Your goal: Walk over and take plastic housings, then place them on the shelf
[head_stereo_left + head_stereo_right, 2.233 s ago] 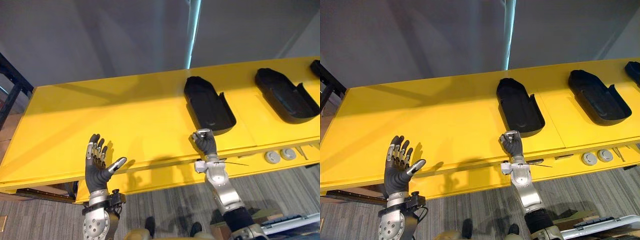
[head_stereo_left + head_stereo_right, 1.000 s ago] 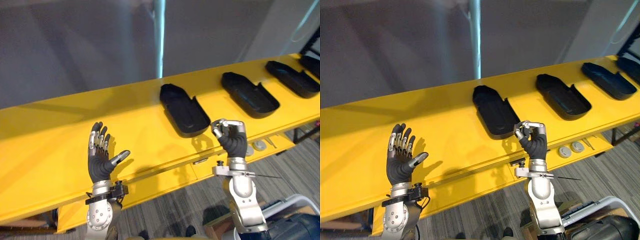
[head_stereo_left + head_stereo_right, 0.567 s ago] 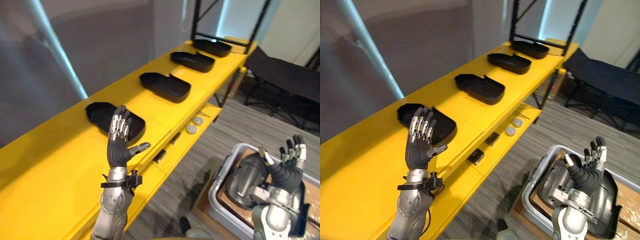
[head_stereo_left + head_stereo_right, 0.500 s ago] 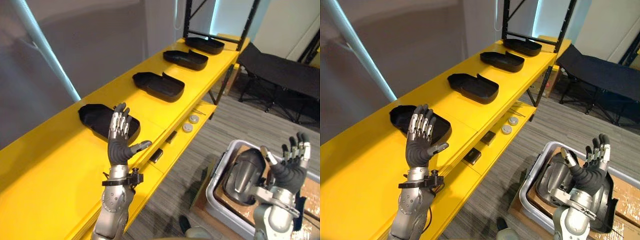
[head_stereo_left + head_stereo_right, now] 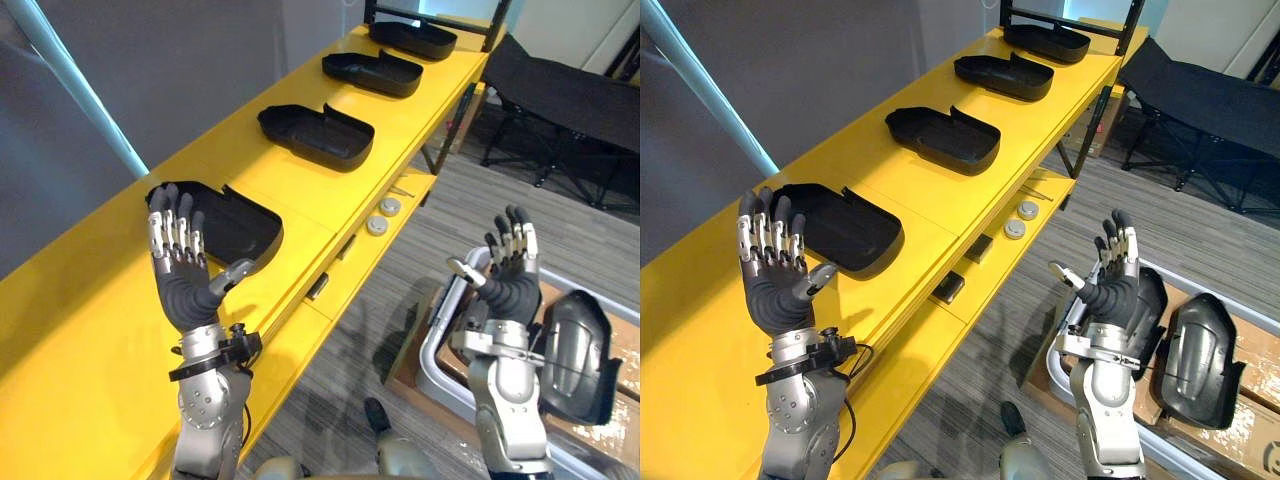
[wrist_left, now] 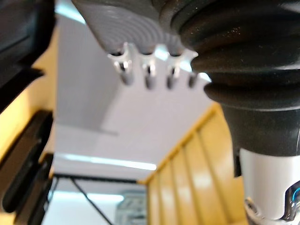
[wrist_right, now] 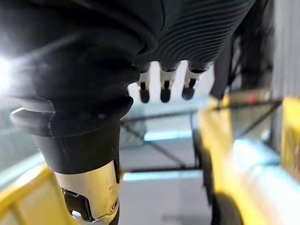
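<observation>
Left hand (image 5: 185, 290): raised at the near end of the yellow shelf (image 5: 90, 300), palm facing away from the head, fingers straight and spread, thumb out to the side. Holds nothing. From the head views its fingertips overlap the near end of the first housing (image 5: 238, 228); contact cannot be told.

Shelf: four black housings in a row, well apart, open sides up. First housing lies nearest the left hand, then the second housing (image 5: 315, 135), third housing (image 5: 385, 72) and fourth housing (image 5: 413, 38) at the far end by a black frame.

Ledge (image 5: 905, 365) below the shelf's front edge: two dark blocks (image 5: 978, 248) and, further along, two round discs (image 5: 1028, 211) just beside each other.

Right hand (image 5: 1110, 295): raised over the floor, well apart from the shelf, palm facing away from the head, fingers straight and fanned wide, thumb out. Empty.

Grey bin (image 5: 435, 350) on the floor behind the right hand: one bin housing (image 5: 1195, 360) lies in it in plain sight; another dark housing (image 5: 1152, 300) beside it is partly hidden by the right hand.

Black cot (image 5: 570, 100) stands further off at the right.
</observation>
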